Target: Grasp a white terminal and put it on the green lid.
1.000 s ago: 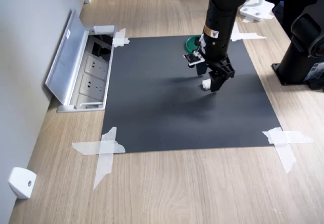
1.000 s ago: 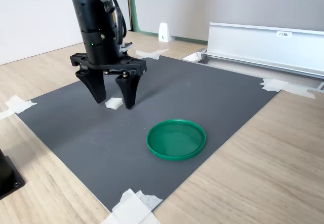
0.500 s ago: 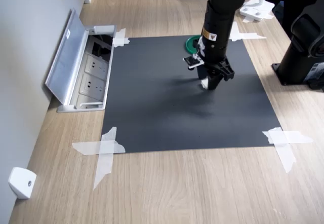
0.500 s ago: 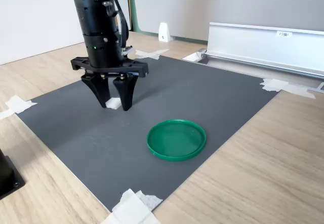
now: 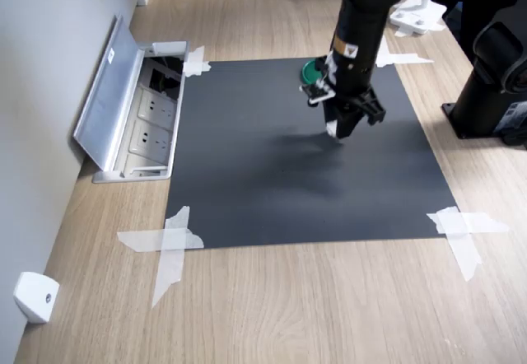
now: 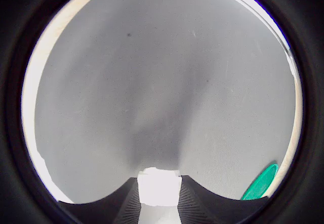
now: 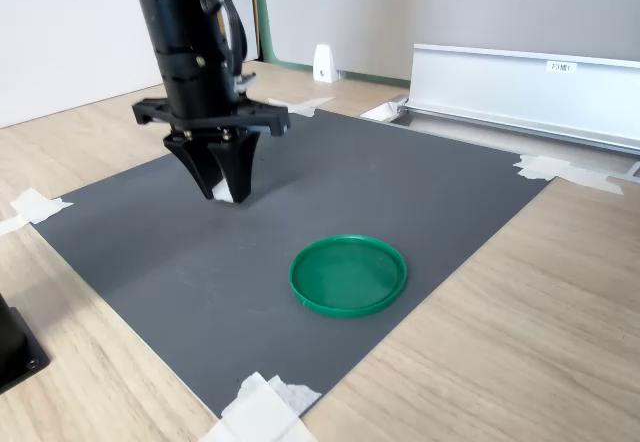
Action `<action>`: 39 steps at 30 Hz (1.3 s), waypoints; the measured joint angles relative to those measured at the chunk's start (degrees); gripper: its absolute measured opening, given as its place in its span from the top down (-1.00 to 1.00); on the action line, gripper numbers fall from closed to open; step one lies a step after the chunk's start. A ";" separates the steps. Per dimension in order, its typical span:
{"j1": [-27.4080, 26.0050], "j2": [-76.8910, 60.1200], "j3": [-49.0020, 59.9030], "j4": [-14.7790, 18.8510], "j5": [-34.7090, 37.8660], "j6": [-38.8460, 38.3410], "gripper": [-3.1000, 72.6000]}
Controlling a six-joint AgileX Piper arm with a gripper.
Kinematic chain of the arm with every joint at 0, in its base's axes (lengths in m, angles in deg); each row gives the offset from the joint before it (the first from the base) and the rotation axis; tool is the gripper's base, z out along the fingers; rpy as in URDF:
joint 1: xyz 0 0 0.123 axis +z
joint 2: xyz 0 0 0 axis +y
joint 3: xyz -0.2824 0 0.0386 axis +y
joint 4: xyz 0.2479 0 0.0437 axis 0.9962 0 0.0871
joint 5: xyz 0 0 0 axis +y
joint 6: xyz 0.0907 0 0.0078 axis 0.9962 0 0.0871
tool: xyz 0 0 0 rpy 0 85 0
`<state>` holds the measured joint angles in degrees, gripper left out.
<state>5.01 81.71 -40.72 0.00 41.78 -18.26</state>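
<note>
Between the two black fingers (image 6: pixel 126 203) of your gripper (image 7: pixel 222 192) sits the white terminal (image 6: pixel 159 187), pinched from both sides; the jaws stand nearly together with only the small block filling the gap. In the wrist view the terminal shows as a bright square wedged between the ribbed inner faces of the fingers. In the second exterior view the fingertips point straight down and a sliver of white shows at their tips, which appear slightly above the dark mat (image 7: pixel 400 197), though you cannot tell for sure whether the block touches it. In the first exterior view the gripper (image 5: pixel 335 130) hangs over the far right part of the mat (image 5: pixel 247 183), with the terminal (image 5: pixel 333 132) just visible at its tips.

The green lid (image 7: pixel 348 274) lies flat on the mat, well apart from the gripper, nearer the camera and toward the second exterior view's right. In the first exterior view only an edge of the lid (image 5: pixel 309 71) shows, beyond the arm (image 5: pixel 360 18) at the mat's far side. In the wrist view it is a green sliver (image 6: pixel 260 183) at the rim of the picture.

White tape strips (image 5: pixel 169 245) hold the mat's corners to the wooden table (image 5: pixel 329 306). An open floor socket box (image 5: pixel 140 117) with a raised metal flap lies off the mat toward the first exterior view's left.
</note>
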 joint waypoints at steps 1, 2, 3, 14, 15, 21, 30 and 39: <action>0.00 -0.88 0.00 0.00 1.17 -0.40 0.20; 0.00 -1.68 0.00 0.00 1.99 -0.56 0.20; -0.29 -2.43 0.00 -0.31 2.97 -0.70 0.20; -18.97 -6.21 -0.05 -1.33 6.06 -7.80 0.20; -21.07 -6.21 -0.05 -1.54 6.02 -8.87 0.20; -32.10 -5.53 -0.05 -2.07 2.27 -15.42 0.20; -37.17 2.07 -0.05 -2.01 -4.72 -20.35 0.20; -37.17 4.53 -2.53 0.00 -8.64 -22.05 0.20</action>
<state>-32.16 86.24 -43.24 0.00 33.14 -40.32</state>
